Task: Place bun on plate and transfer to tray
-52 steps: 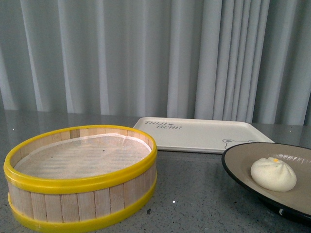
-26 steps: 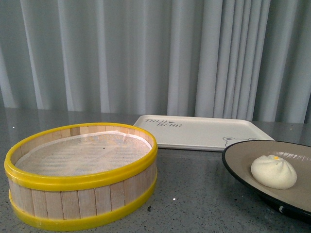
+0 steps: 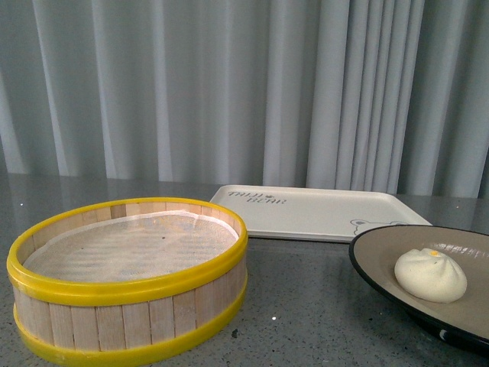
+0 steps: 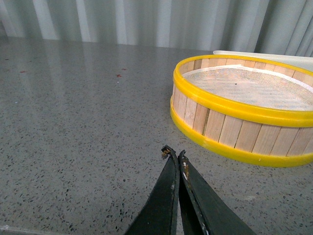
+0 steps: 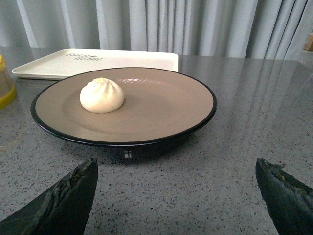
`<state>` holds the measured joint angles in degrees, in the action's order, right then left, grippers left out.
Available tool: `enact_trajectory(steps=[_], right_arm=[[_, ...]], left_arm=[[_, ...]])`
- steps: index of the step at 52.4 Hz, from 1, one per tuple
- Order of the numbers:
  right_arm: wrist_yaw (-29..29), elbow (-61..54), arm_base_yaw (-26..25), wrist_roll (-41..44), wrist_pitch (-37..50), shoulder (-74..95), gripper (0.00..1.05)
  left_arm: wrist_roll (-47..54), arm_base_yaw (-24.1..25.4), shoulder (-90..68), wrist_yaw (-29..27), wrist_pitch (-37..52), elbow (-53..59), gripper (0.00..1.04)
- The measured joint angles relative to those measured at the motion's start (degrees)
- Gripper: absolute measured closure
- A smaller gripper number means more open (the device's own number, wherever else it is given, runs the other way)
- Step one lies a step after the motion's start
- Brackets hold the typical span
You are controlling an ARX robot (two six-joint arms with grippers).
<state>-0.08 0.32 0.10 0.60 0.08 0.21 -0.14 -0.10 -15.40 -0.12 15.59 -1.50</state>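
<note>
Nothing had moved; the bun (image 3: 430, 274) on the plate (image 3: 380, 251) at lower right wanted a level rim pinch from the spread right gripper (image 5: 176, 165), while the left gripper (image 4: 174, 152) was clenched empty.

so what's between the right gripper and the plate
Only bare speckled grey tabletop. The right wrist view shows the open right gripper facing the plate, with nothing lying on the stretch between.

Count from my end: 1 bun (image 3: 430, 274), 1 plate (image 3: 382, 252), 1 tray (image 3: 321, 214), 1 steamer basket (image 3: 130, 287). I make it 1 liner sheet (image 3: 130, 248) inside the basket, probably; low angle, can't rule out layers. Grippers: 2, left gripper (image 4: 173, 152) and right gripper (image 5: 176, 166), one per wrist cam.
</note>
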Motion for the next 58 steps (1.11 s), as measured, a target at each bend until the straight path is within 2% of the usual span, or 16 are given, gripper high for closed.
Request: enact_trajectory(steps=[21,25,27,38,58], right_arm=[[0.0,0.0,0.0,0.0,0.0,0.0,0.08],[0.0,0.0,0.0,0.0,0.0,0.0,0.08],[0.0,0.0,0.0,0.0,0.0,0.0,0.08],[0.0,0.0,0.0,0.0,0.0,0.0,0.08],[0.0,0.0,0.0,0.0,0.0,0.0,0.08]], left_arm=[[0.0,0.0,5.8,0.0,-5.8,0.0,1.01],[0.0,0.0,11.8,0.1,-13.8,0.0,1.01],[0.0,0.0,13.3,0.1,-15.0,0.0,1.01],[0.0,0.0,15.1,0.1,-15.6,0.0,1.00],[0.0,0.0,15.2,0.1,-15.6,0.0,0.37]])
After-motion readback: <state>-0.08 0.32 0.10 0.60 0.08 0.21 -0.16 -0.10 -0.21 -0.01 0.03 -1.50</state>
